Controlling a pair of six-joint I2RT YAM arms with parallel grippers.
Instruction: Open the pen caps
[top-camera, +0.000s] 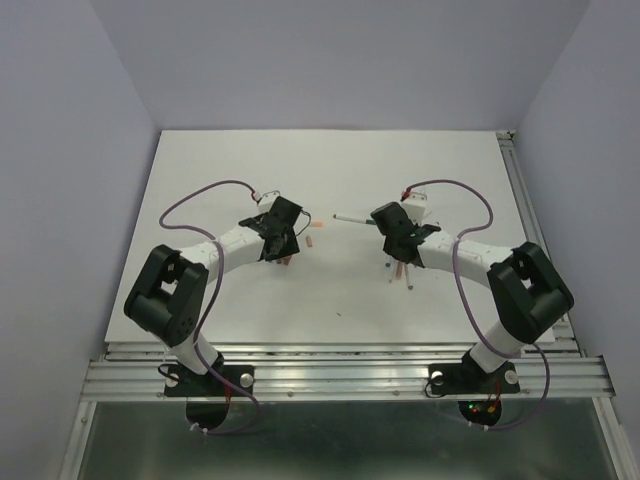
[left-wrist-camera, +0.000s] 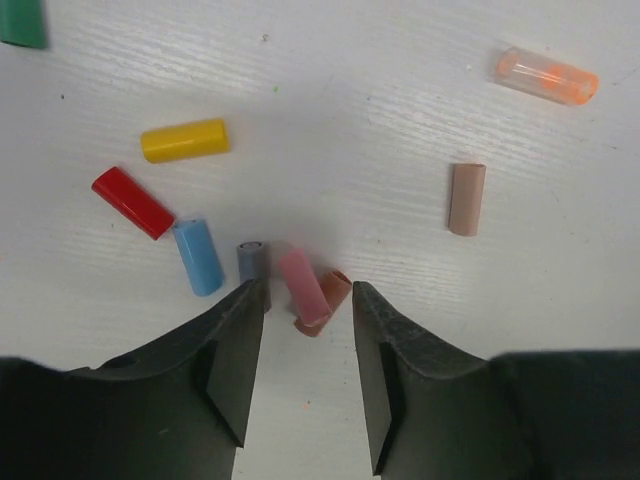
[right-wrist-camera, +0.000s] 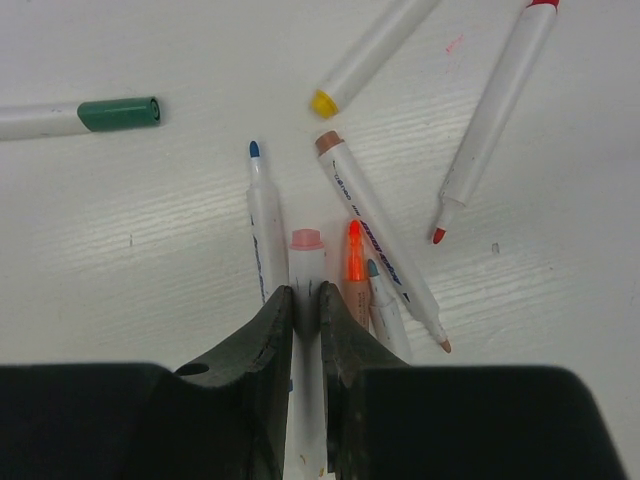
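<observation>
In the left wrist view loose pen caps lie on the white table: yellow (left-wrist-camera: 185, 140), red (left-wrist-camera: 132, 202), blue (left-wrist-camera: 198, 256), grey-blue (left-wrist-camera: 251, 262), pink (left-wrist-camera: 303, 285) resting on brown (left-wrist-camera: 337, 288), tan (left-wrist-camera: 467, 199), translucent orange (left-wrist-camera: 546, 76), green (left-wrist-camera: 22, 22). My left gripper (left-wrist-camera: 308, 300) is open and empty, just short of the pink and brown caps. My right gripper (right-wrist-camera: 306, 295) is shut on a white pen barrel with a pink end (right-wrist-camera: 306, 255), low over the table. A green cap (right-wrist-camera: 119, 113) sits on a white pen at left.
Uncapped pens lie round the right gripper: blue tip (right-wrist-camera: 264, 220), orange tip (right-wrist-camera: 354, 262), brown end (right-wrist-camera: 375, 235), red tip (right-wrist-camera: 490, 120), yellow end (right-wrist-camera: 370, 55). In the top view the left gripper (top-camera: 283, 240) and right gripper (top-camera: 392, 232) sit mid-table, a pen (top-camera: 350, 219) between them.
</observation>
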